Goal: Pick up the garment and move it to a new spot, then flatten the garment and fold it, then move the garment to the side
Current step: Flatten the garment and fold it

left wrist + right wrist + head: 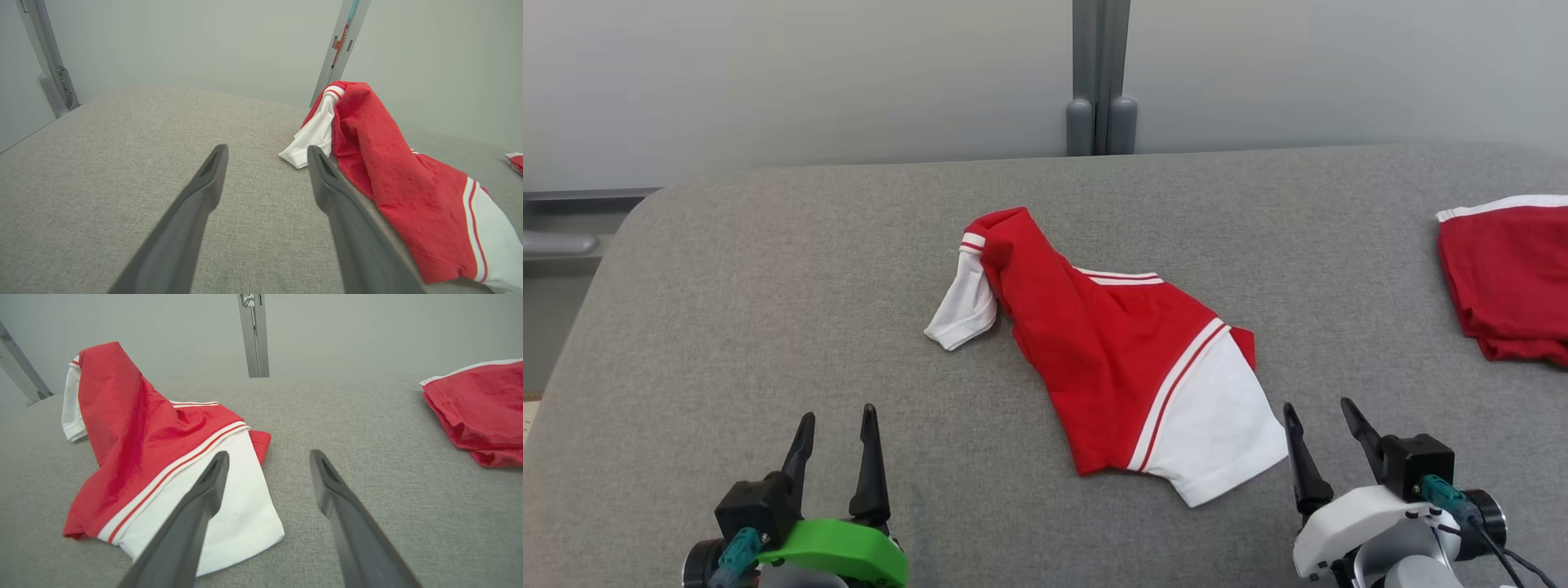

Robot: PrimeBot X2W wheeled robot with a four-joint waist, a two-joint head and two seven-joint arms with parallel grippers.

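The red-and-white garment (1119, 359) lies mid-way across the table (768, 286), its long axis running far-left to near-right. The right end effector (1317, 403), spread and empty, sits just beside its white near end. The left end effector (838, 412), also spread, is farther off.

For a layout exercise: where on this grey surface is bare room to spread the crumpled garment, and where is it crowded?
Widest bare patch: grey surface left of the crumpled garment, ahead of the left gripper. Narrower strip between it and the folded red garment. Crowded: far right.
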